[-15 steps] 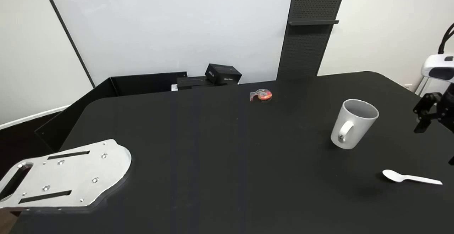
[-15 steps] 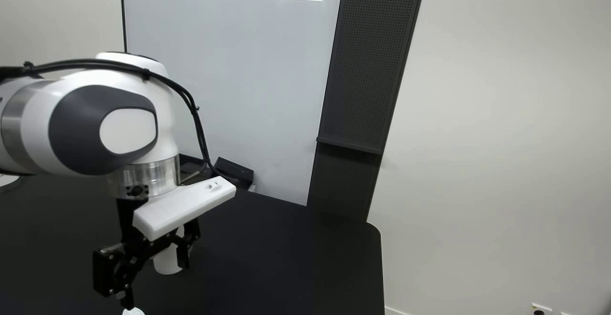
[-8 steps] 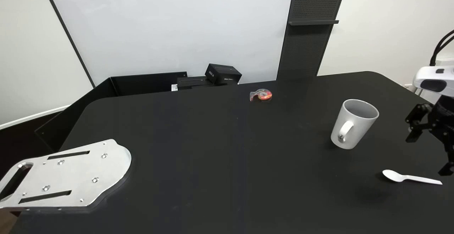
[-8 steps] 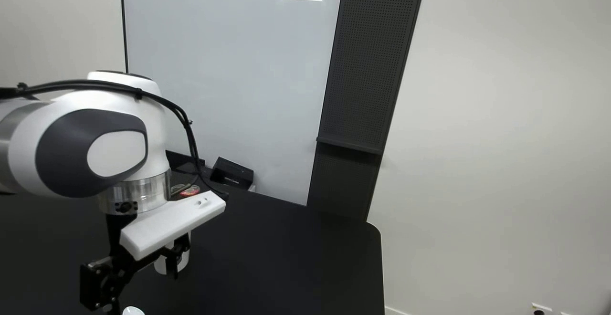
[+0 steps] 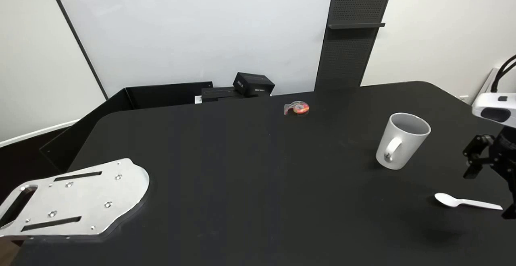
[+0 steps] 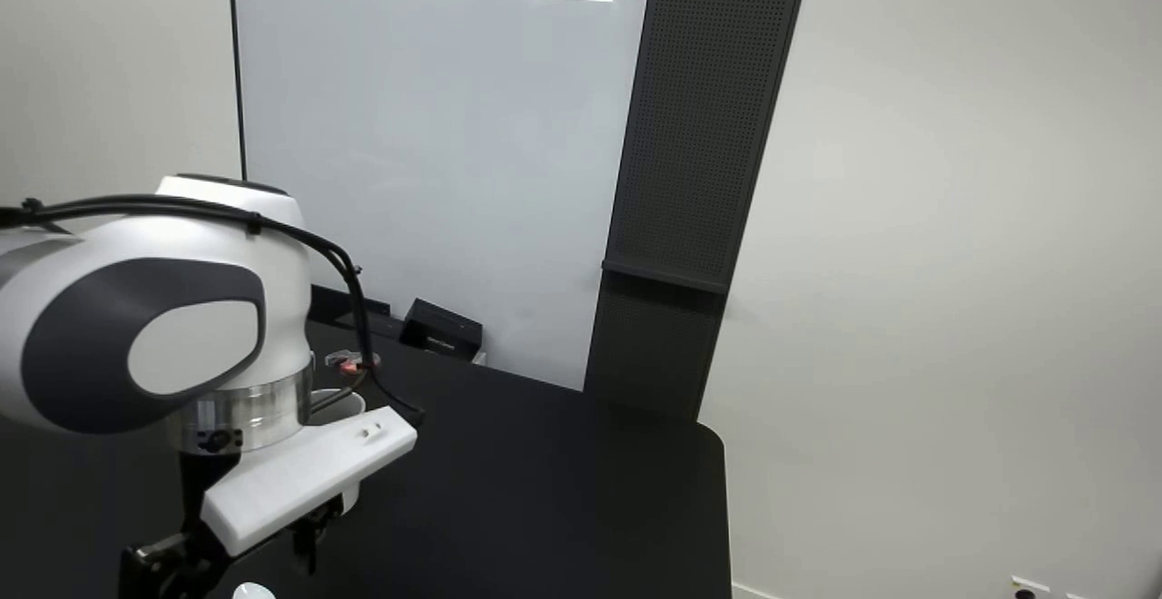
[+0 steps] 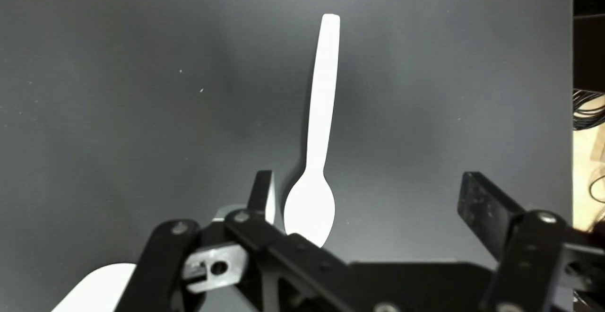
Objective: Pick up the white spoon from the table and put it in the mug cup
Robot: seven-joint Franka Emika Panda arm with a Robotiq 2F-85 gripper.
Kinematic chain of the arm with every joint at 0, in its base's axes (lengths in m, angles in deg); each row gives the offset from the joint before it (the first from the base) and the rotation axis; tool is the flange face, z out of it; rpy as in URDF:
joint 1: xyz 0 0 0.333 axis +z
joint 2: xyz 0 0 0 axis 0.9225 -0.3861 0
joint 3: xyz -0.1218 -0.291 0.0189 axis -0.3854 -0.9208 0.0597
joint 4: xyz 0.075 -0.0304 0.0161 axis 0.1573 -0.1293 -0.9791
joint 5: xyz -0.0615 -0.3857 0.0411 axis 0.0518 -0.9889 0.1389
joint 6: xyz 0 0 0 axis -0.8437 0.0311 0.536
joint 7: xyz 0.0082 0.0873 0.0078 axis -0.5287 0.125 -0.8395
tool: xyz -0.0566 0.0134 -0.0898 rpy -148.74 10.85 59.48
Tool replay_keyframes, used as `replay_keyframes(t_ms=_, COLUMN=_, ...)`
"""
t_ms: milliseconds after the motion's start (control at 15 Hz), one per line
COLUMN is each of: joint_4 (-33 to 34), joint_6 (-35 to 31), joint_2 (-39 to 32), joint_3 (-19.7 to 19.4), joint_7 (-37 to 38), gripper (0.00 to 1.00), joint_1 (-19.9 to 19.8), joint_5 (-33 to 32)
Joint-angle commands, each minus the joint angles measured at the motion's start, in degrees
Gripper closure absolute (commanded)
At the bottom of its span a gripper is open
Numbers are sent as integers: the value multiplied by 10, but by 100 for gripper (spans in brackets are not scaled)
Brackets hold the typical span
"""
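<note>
The white spoon point(image 5: 451, 200) lies flat on the black table point(image 5: 282, 201), its bowl toward the mug side. In the wrist view the spoon point(image 7: 323, 94) runs lengthwise, its bowl between the fingers and nearer the left one, its tip hidden by the gripper. A bit of its bowl point(image 6: 252, 591) shows at the bottom of an exterior view. My gripper point(image 5: 489, 193) is open and empty above the spoon; its spread fingers show in the wrist view point(image 7: 371, 191). The grey-white mug point(image 5: 399, 149) stands beyond the spoon; the arm partly hides the mug point(image 6: 352, 496) in an exterior view.
A red and clear tape dispenser point(image 5: 299, 108) lies near the table's back edge. A silver perforated plate point(image 5: 88, 201) lies at the left. A black box point(image 5: 254, 84) sits behind the table. In the wrist view a white shape point(image 7: 101, 288), apparently the mug, is cut off at lower left.
My gripper has moved down toward the table and the spoon, staying open. The spoon and the mug have not moved. The mug rim and tape now show past the arm in an exterior view.
</note>
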Motion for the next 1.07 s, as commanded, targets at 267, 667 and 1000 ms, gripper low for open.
replay_keyframes(t_ms=267, joint_4=-28, joint_6=-101, joint_2=-18, joint_3=3, joint_7=-22, gripper=0, joint_1=-43, joint_5=-10)
replay_keyframes(t_ms=667, joint_4=-15, joint_6=-106, joint_2=-53, joint_3=51, joint_7=-67, gripper=0, joint_1=-102, joint_5=8)
replay_keyframes(t_ms=1000, joint_4=-8, joint_6=-102, joint_2=-60, joint_3=61, joint_7=-69, gripper=0, joint_1=-116, joint_5=4)
